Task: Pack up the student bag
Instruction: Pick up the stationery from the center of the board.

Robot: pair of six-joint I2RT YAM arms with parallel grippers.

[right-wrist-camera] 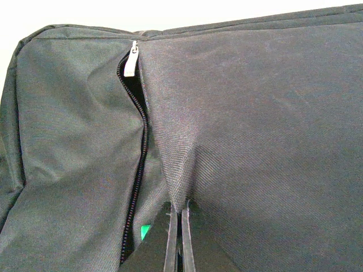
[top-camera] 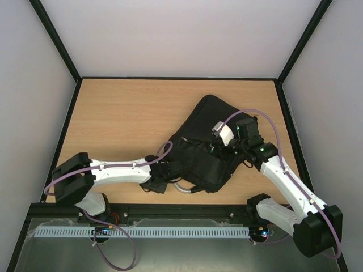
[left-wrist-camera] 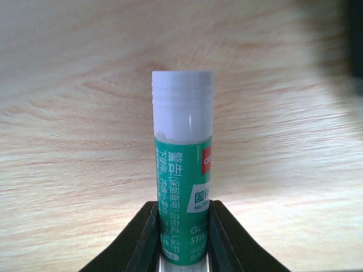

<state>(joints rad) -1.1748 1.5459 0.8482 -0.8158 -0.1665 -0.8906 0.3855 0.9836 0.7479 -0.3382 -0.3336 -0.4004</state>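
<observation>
Two grippers share this step: the right gripper (right-wrist-camera: 180, 207), fingers pressed together on a fold of the student bag (top-camera: 207, 122) just beside its zip opening (right-wrist-camera: 139, 147), should lift to widen that gap. The left gripper (left-wrist-camera: 182, 207), pinching a green-and-white glue stick (left-wrist-camera: 182, 170) at the bag's near-left corner, should feed it in cap first. Black, soft and slumped, the bag lies on the wooden table (top-camera: 125, 113), its grey handle (top-camera: 182, 187) at its near edge

One student bag (top-camera: 205, 127), one glue stick (left-wrist-camera: 182, 170), two robot arms (top-camera: 122, 170) (top-camera: 289, 181), one wooden table (top-camera: 125, 119).
</observation>
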